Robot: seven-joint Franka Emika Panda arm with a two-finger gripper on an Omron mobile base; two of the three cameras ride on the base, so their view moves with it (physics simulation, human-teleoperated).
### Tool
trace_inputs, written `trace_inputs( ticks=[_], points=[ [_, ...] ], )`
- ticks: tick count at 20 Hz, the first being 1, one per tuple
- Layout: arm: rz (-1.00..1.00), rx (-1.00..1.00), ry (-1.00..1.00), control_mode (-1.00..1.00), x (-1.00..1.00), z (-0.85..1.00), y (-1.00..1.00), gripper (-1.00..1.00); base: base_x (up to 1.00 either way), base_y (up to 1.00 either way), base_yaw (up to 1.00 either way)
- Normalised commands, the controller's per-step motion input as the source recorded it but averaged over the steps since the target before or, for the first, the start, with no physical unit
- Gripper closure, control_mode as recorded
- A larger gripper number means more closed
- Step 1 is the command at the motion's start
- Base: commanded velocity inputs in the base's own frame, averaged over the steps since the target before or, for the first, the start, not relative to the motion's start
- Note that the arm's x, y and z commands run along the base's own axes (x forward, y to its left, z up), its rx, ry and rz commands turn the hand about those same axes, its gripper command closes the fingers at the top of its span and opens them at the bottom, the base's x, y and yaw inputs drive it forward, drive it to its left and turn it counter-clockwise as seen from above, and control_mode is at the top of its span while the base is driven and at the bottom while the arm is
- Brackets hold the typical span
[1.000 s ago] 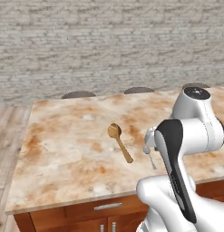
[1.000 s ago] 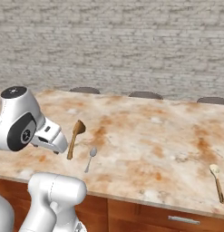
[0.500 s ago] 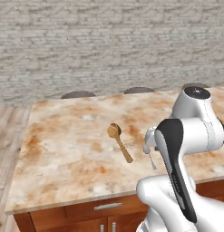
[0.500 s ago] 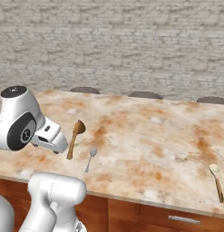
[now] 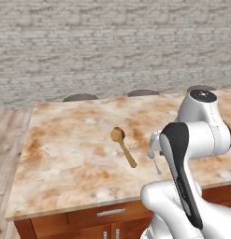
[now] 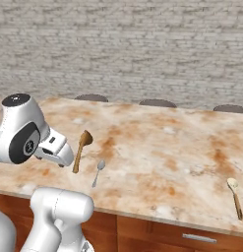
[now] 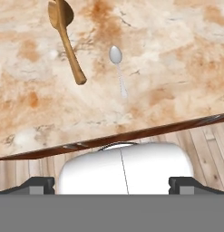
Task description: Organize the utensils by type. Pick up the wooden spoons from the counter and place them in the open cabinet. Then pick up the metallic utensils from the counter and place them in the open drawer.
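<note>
Two-finger gripper [image 7: 111, 183] with dark tips: jaws spread wide, holding nothing, poised above near counter edge.

Brown wooden spoon with oval bowl [image 7: 64, 38] [image 5: 123, 146] [image 6: 81, 150] flat on beige marbled stone counter [image 5: 65, 140] [image 6: 157, 147] [image 7: 177, 54].

Small all-silver teaspoon [image 7: 118, 68] [image 6: 98, 172] [image 5: 154, 161] just beside it, apart.

Second tan wooden spoon [image 6: 235, 197] well apart, near counter's front edge.

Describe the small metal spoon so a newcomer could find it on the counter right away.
Start at the marbled stone counter and look near its front edge, beside the robot arm. There lies a darker wooden spoon, and just right of it the teaspoon. It is silver, thin and much smaller than either wooden spoon.
</note>
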Motion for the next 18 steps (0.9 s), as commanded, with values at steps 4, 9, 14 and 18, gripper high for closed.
trace_inputs(
  ticks=[4, 9, 14, 18],
  points=[
    [0.00, 0.08, 0.00, -1.00, 0.29, -0.20, -0.30, -1.00, 0.00, 0.00, 0.00],
    [0.00, 0.02, 0.00, -1.00, 0.33, -0.29, -0.15, -1.00, 0.00, 0.00, 0.00],
    [0.00, 0.00, 0.01, -1.00, 0.29, -0.35, 0.00, -1.00, 0.00, 0.00, 0.00],
    [-0.02, -0.01, 0.03, -1.00, 0.24, -0.21, 0.00, -1.00, 0.00, 0.00, 0.00]
  ],
)
